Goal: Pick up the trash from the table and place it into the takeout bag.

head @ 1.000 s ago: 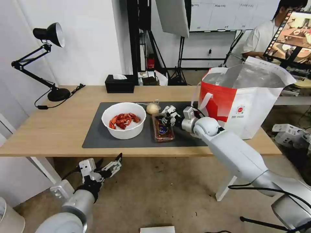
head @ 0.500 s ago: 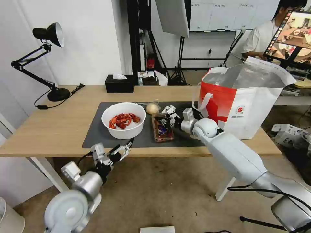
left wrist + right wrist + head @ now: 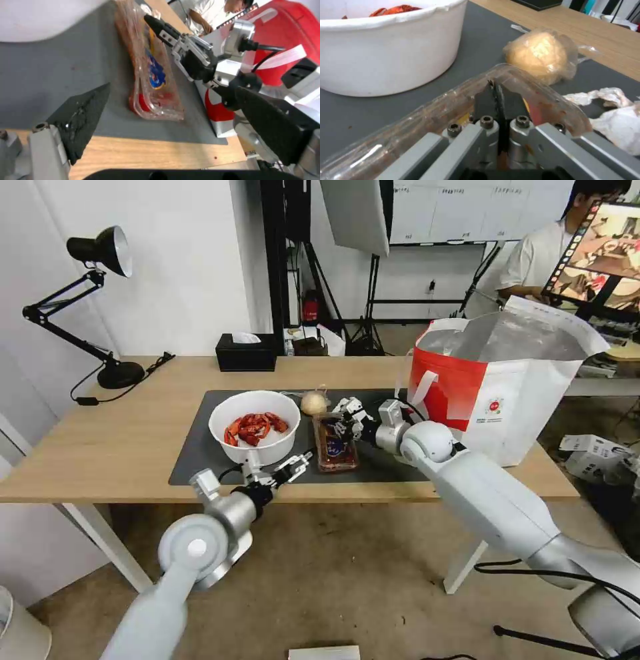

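On the table (image 3: 107, 440), a dark grey mat (image 3: 200, 460) carries the trash. A white bowl (image 3: 255, 428) of red shells stands left of a clear plastic tray (image 3: 335, 448) with scraps. Behind them lies a beige wrapped ball (image 3: 314, 403). My right gripper (image 3: 341, 427) is shut over the tray's far part (image 3: 526, 85), and the tray rests on the mat. Beside it lie the ball (image 3: 540, 55), a crumpled white tissue (image 3: 620, 120) and the bowl (image 3: 386, 50). My left gripper (image 3: 281, 471) hangs open at the table's front edge, below the bowl, facing the tray (image 3: 150, 75). The takeout bag (image 3: 507, 393) stands open at the right.
A black tissue box (image 3: 247, 352) sits at the table's back edge and a black desk lamp (image 3: 100, 300) at its far left. Stands and tripods crowd the floor behind the table. White boxes (image 3: 593, 453) lie on the floor at the right.
My left arm has swung right, bringing its open gripper to the front edge near the bowl. The right gripper has stayed over the tray.
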Tool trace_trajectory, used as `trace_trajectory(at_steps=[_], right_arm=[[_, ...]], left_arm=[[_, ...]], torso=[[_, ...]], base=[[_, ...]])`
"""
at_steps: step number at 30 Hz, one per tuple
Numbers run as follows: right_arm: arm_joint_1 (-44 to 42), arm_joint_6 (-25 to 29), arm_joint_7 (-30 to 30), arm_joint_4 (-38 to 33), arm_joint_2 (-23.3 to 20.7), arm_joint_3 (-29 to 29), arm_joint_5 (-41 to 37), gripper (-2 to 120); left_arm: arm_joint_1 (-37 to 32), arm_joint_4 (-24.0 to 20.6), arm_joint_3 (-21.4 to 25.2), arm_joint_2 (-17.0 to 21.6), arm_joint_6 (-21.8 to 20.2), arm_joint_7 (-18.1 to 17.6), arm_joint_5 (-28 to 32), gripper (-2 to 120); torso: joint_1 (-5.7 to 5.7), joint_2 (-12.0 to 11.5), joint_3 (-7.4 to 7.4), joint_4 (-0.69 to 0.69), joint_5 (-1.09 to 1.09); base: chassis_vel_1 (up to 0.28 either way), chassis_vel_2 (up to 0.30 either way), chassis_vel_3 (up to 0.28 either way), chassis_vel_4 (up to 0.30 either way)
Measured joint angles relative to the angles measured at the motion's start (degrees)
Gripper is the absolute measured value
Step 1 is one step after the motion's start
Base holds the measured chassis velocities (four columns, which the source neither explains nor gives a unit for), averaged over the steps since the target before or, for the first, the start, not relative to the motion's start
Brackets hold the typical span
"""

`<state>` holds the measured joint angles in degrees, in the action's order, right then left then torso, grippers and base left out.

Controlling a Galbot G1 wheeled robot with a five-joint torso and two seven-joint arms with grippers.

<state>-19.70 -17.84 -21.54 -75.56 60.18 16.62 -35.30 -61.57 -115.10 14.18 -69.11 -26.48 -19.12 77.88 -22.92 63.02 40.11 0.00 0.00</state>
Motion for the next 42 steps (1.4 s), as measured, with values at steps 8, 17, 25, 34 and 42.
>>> trace_trajectory(at_steps=[8,17,25,34,42], right_arm=[[-0.66,-0.04,-0.22,-0.76,-1.44,-0.38,-0.17,0],[-1.75,-0.04,-0.19,-1.64,-1.96,-1.12,-0.67,0],[-2.40,-0.04,-0.17,-2.17,-2.28,-1.67,-0.96,0],[-2.98,-0.02,-0.17,-2.57,-2.49,-1.96,-1.08,0],[-3.14,-0.02,-0.08,-2.63,-2.30,-1.95,-1.20,0]], left_arm=[[4.11,3.09,-3.47,-0.91,0.09,-1.27,-0.22,100],[7.23,5.49,-5.58,-1.29,0.01,-5.03,-1.06,100],[7.82,7.00,-6.36,-2.78,0.68,-7.14,-2.89,100],[8.63,7.65,-6.96,-2.84,1.23,-8.33,-3.33,100],[9.96,7.79,-7.92,-2.37,1.11,-10.97,-3.16,100]], torso=[[0.00,0.00,0.00,0.00,0.01],[0.00,0.00,0.00,0.00,0.00],[0.00,0.00,0.00,0.00,0.00],[0.00,0.00,0.00,0.00,0.00],[0.00,0.00,0.00,0.00,0.00]], base=[[0.000,0.000,0.000,0.000],[0.000,0.000,0.000,0.000],[0.000,0.000,0.000,0.000],[0.000,0.000,0.000,0.000],[0.000,0.000,0.000,0.000]])
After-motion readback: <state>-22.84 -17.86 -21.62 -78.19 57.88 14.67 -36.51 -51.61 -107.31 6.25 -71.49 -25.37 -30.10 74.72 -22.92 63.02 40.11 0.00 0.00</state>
